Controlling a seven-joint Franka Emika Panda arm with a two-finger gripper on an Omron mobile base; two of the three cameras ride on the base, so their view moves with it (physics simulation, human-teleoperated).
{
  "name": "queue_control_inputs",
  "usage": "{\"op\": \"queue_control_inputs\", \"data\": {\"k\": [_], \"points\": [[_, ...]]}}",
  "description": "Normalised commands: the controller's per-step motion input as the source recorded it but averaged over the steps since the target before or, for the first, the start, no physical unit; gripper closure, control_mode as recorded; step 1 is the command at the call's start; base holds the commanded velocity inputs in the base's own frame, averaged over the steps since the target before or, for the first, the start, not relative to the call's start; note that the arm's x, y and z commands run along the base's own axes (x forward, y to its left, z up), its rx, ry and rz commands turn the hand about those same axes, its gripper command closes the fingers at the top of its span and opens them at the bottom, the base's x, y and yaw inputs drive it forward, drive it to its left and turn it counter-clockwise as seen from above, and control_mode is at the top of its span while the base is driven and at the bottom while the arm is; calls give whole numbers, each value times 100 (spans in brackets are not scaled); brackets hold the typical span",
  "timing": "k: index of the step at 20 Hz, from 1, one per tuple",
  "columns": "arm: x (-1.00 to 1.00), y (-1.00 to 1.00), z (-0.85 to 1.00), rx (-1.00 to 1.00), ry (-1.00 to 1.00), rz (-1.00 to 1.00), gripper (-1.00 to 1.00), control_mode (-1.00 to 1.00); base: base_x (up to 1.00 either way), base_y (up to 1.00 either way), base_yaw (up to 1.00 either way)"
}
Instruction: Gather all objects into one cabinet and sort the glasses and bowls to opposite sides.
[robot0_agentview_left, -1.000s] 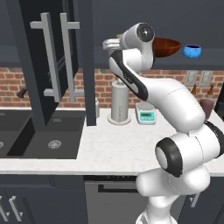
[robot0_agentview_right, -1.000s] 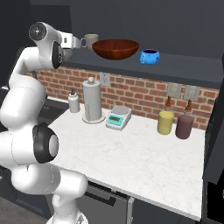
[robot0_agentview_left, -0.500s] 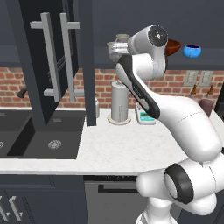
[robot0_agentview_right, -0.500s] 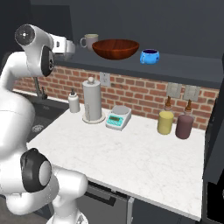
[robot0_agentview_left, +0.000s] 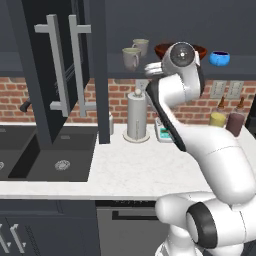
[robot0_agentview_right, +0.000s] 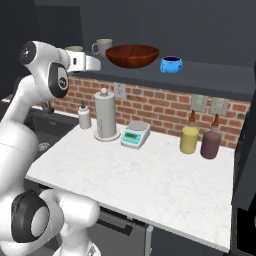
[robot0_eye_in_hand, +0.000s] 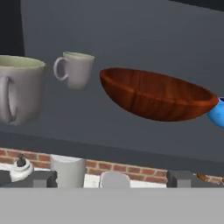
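Note:
Two pale mugs (robot0_agentview_left: 131, 58) (robot0_agentview_left: 141, 46) stand at the left of the open cabinet's shelf (robot0_agentview_left: 120, 74). In the hand view the nearer mug (robot0_eye_in_hand: 19, 89) is large at the left and the other mug (robot0_eye_in_hand: 76, 68) stands further back. The reddish-brown bowl (robot0_eye_in_hand: 155, 94) (robot0_agentview_right: 132, 55) sits mid-shelf, with the small blue bowl (robot0_agentview_right: 170, 64) (robot0_agentview_left: 219, 58) to its right. My gripper (robot0_agentview_right: 96, 64) (robot0_agentview_left: 150, 70) hovers open and empty just in front of the shelf edge, slightly below the nearer mug (robot0_agentview_right: 75, 49). Its fingertips (robot0_eye_in_hand: 41, 178) stand wide apart.
The cabinet door (robot0_agentview_left: 55, 65) hangs open at the left, over the sink (robot0_agentview_left: 55, 160). On the counter below stand a paper-towel holder (robot0_agentview_right: 105, 116), a soap bottle (robot0_agentview_right: 84, 116), a scale (robot0_agentview_right: 135, 135) and two jars (robot0_agentview_right: 189, 139) (robot0_agentview_right: 211, 144) by the brick wall.
My hand has sunk a little and the arm has swung aside, uncovering the mugs in the left base view. Mugs and bowls have stayed put.

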Motion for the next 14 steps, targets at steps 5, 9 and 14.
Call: {"op": "queue_control_inputs", "data": {"k": [5, 9, 14], "points": [[0, -72, -38, -29, 6, -44, -100, -100, 0, 0, 0], [0, -38, 0, -10, 1, -17, -100, -100, 0, 0, 0], [0, 0, 0, 0, 0, 0, -100, -100, 0, 0, 0]]}}
